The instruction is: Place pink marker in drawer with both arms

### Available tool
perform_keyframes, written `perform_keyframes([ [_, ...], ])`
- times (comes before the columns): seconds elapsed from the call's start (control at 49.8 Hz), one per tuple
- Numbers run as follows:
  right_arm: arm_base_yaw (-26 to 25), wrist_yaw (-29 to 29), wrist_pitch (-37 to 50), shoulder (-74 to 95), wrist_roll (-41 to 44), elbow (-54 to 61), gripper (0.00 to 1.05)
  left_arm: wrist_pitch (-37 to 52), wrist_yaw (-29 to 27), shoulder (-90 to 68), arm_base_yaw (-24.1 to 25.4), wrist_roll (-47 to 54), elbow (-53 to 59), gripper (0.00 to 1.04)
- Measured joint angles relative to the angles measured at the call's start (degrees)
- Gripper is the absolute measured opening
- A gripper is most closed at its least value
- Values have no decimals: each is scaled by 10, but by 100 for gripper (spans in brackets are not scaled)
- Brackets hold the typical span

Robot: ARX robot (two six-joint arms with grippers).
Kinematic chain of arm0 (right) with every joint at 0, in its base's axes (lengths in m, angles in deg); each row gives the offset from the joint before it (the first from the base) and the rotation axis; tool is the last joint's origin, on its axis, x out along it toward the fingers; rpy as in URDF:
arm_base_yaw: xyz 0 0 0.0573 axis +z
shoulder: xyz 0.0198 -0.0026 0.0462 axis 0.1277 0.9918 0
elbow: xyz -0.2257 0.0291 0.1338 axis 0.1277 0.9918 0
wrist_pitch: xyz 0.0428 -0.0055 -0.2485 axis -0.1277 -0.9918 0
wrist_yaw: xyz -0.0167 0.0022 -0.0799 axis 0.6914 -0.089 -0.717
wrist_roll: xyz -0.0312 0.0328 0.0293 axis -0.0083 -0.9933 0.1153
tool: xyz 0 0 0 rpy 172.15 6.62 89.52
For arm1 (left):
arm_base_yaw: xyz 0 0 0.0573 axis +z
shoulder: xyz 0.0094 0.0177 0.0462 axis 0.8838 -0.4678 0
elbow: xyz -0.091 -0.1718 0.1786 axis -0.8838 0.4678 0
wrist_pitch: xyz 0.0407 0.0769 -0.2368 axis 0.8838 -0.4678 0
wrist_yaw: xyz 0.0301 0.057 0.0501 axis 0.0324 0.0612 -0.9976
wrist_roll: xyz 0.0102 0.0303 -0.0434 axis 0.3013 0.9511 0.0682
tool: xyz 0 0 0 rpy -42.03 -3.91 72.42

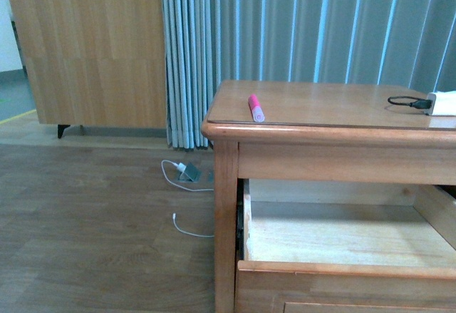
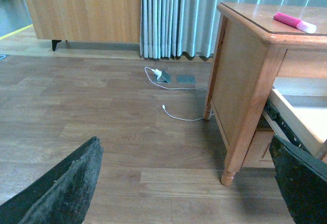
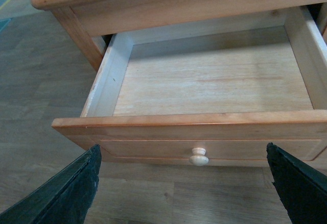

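Observation:
The pink marker (image 1: 255,108) lies on the wooden table top near its left front corner, pale cap toward me; it also shows in the left wrist view (image 2: 294,22). The drawer (image 1: 342,267) stands pulled open below the top, its pale interior (image 3: 209,78) empty, its round knob (image 3: 198,156) on the front panel. My left gripper (image 2: 186,183) is open, low over the floor to the left of the table. My right gripper (image 3: 184,183) is open, in front of the drawer, just short of the knob. Neither arm shows in the front view.
A white charger (image 1: 443,103) with a black cable (image 1: 407,101) lies at the table top's right edge. A floor socket with white cable (image 1: 187,172) lies left of the table leg (image 2: 231,152). Curtains (image 1: 306,21) and a wooden cabinet (image 1: 92,42) stand behind.

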Motion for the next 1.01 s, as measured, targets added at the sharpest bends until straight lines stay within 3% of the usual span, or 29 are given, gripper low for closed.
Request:
perform_keyframes([
  [0.141,-73,27,-44,-124,-14,36,96,0,0,0,0,0,0,99],
  [0.322,-75,28,-43,-126,-16,37,96,0,0,0,0,0,0,99],
  [0.382,-64,-49,97,-150,46,94,82,0,0,0,0,0,0,99],
  [0.442,-63,-62,158,-167,83,121,71,0,0,0,0,0,0,99],
  [0.623,-62,-62,169,-176,115,129,98,0,0,0,0,0,0,99],
  [1.005,-62,-62,169,-176,123,130,96,0,0,0,0,0,0,99],
])
